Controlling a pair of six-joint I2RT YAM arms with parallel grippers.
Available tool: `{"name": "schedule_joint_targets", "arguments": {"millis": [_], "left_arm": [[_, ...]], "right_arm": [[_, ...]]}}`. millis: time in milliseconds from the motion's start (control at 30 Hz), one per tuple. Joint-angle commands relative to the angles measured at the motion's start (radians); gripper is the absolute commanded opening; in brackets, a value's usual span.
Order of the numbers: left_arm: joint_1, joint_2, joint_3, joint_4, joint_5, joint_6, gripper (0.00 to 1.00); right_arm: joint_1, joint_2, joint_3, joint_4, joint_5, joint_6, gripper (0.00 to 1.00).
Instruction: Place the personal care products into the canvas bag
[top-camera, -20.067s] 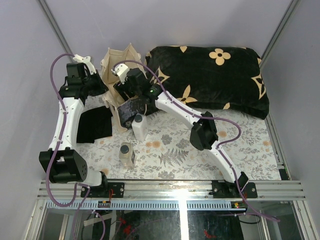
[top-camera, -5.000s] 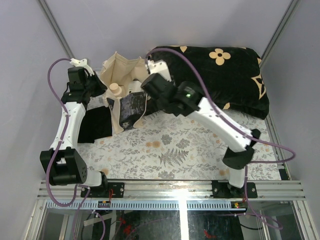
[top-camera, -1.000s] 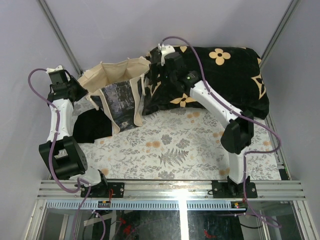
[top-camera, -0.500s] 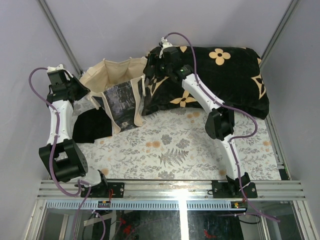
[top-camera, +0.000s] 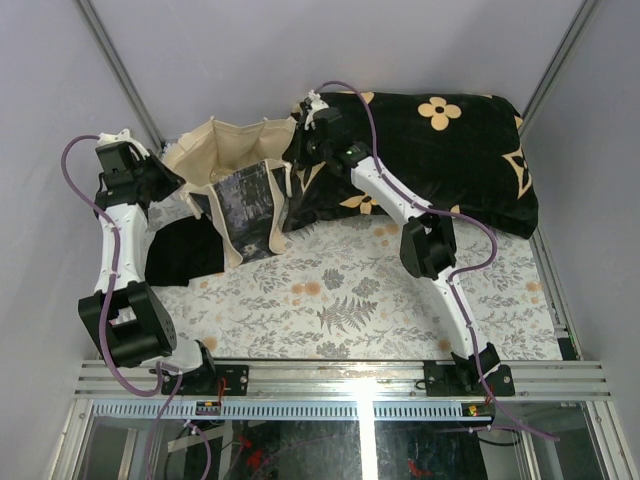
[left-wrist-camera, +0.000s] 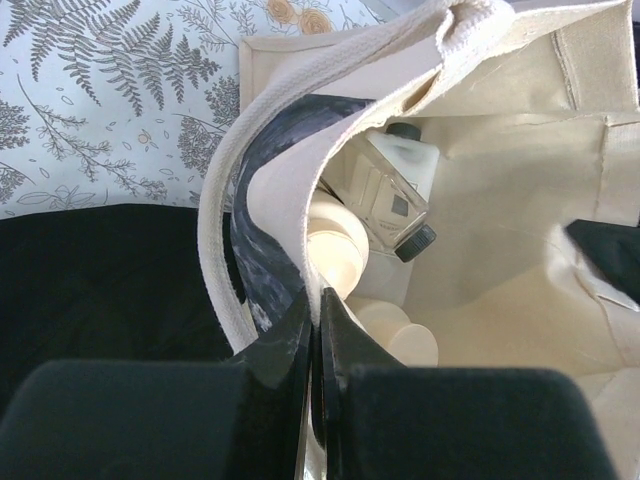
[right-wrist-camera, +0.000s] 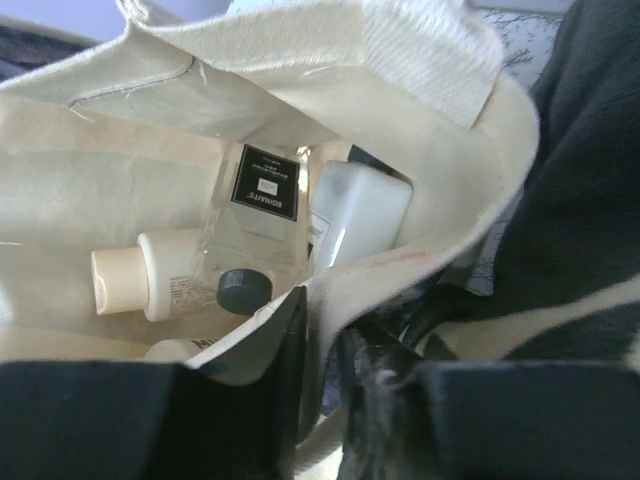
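The canvas bag (top-camera: 245, 200) stands open at the back left, its dark printed panel facing front. My left gripper (top-camera: 172, 184) is shut on the bag's left rim (left-wrist-camera: 300, 215), the cloth pinched between its fingers (left-wrist-camera: 290, 345). My right gripper (top-camera: 298, 146) is shut on the right rim (right-wrist-camera: 400, 265). The personal care products lie inside the bag: a tan squarish bottle with a dark cap (right-wrist-camera: 255, 215), a white flat-sided bottle (right-wrist-camera: 360, 215) and two round beige bottles (right-wrist-camera: 140, 278) (left-wrist-camera: 335, 255). From above the bottles are hidden.
A black cushion with a tan flower pattern (top-camera: 440, 165) lies against the bag's right side at the back. A flat black cloth (top-camera: 185, 250) lies left of the bag. The fern-print tablecloth (top-camera: 340, 300) covers the table in front.
My right gripper has closed from open onto the bag's right rim, and its arm has drawn in closer. The left gripper has kept its hold on the left rim.
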Motion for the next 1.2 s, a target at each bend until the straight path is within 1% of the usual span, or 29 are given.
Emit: {"name": "schedule_joint_targets", "arguments": {"millis": [0,67,200,333,467,667,767,1000,1067,1167], "left_arm": [[-0.011,-0.027,-0.007,0.046,0.042,0.024,0.00],[-0.040,-0.024,0.021,0.026,0.046,0.058,0.00],[-0.172,-0.007,0.107,-0.042,-0.019,0.129,0.00],[-0.249,0.014,0.147,-0.034,-0.023,0.099,0.00],[-0.275,0.043,0.174,-0.025,-0.027,0.086,0.00],[-0.299,0.051,0.197,0.002,-0.002,0.054,0.00],[-0.318,0.045,0.230,0.003,0.002,0.046,0.00],[-0.387,0.023,0.353,-0.035,-0.007,0.047,0.00],[-0.391,0.014,0.356,-0.043,-0.014,0.048,0.00],[-0.391,0.005,0.309,-0.058,-0.039,0.056,0.00]], "right_arm": [[0.038,-0.018,0.061,0.003,-0.013,-0.053,0.12],[0.047,-0.041,0.068,-0.021,-0.005,-0.087,0.00],[0.078,-0.104,0.082,-0.080,-0.031,-0.173,0.00],[0.122,-0.181,0.065,-0.130,-0.068,-0.244,0.00],[0.158,-0.248,0.058,-0.150,-0.092,-0.255,0.00],[0.180,-0.277,0.186,-0.195,-0.111,-0.251,0.00],[0.181,-0.312,0.178,-0.180,-0.118,-0.235,0.00],[0.181,-0.349,0.170,-0.176,-0.066,-0.245,0.00],[0.182,-0.351,0.161,-0.174,-0.060,-0.245,0.00],[0.182,-0.353,0.128,-0.179,-0.059,-0.244,0.00]]}}
